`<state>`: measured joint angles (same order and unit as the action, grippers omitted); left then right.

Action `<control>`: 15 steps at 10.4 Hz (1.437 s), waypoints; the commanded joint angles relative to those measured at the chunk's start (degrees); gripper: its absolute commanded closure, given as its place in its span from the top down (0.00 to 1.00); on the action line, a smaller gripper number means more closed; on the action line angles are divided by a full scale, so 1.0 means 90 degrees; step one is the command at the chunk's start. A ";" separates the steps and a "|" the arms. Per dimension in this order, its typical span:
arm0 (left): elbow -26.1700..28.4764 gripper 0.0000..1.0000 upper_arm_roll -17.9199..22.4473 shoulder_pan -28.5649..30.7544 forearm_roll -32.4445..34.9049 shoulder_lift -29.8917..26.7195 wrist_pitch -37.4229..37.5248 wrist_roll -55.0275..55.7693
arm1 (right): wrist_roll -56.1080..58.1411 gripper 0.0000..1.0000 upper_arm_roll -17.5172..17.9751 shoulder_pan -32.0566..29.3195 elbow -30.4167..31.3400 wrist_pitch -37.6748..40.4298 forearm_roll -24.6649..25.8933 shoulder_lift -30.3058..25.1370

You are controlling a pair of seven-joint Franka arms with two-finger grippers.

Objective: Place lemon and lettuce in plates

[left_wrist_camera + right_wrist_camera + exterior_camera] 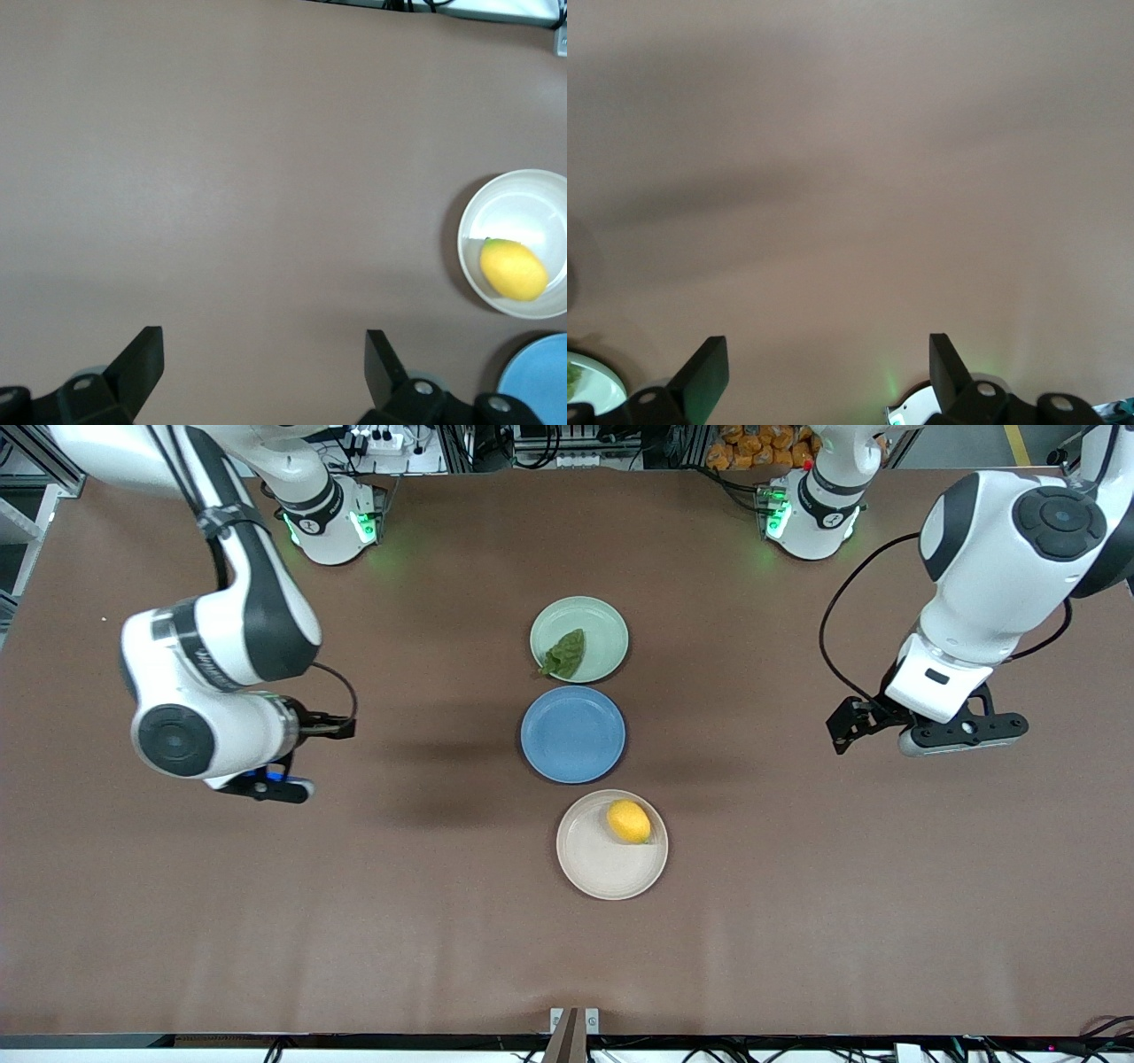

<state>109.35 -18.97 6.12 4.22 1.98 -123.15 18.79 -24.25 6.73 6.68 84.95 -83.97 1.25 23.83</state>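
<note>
A: Three round shallow plates in a row: wrinkly lettuce [563, 654] on the pale green plate [599, 622], smooth oval lemon [628, 820] on the beige plate [599, 864], glossy blue plate [572, 734] between.

B: Left gripper [264, 359] and right gripper [829, 360] both hang spread wide, empty, over bare brown table [797, 886].

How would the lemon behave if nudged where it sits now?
The lemon looks oval and smooth, so it would probably roll. It sits near the rim of the beige plate, whose shallow rim might check a gentle roll. It looks rigid, not floppy.
</note>
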 commanded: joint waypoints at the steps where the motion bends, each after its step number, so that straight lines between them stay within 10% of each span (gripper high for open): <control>1: -0.0119 1.00 0.0280 0.0238 -0.0097 -0.0423 0.0710 -0.0874 | 0.0057 1.00 0.0092 -0.0321 -0.0316 0.0219 0.0231 -0.0196; 5: -0.0284 1.00 0.1403 -0.0677 -0.0830 -0.0874 0.1398 -0.1112 | 0.0377 1.00 0.0083 -0.0352 -0.0356 0.0316 0.0359 -0.0597; 15: -0.1603 1.00 0.0819 -0.0924 -0.0468 -0.0621 0.2764 -0.1864 | 0.1112 1.00 0.0180 -0.0576 -0.0240 0.1312 0.0164 -0.1905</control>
<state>99.25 -11.28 -2.07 -1.24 -5.70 -101.27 2.44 -15.17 7.94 1.90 81.04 -72.50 3.34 8.82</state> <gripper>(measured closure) 0.000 0.000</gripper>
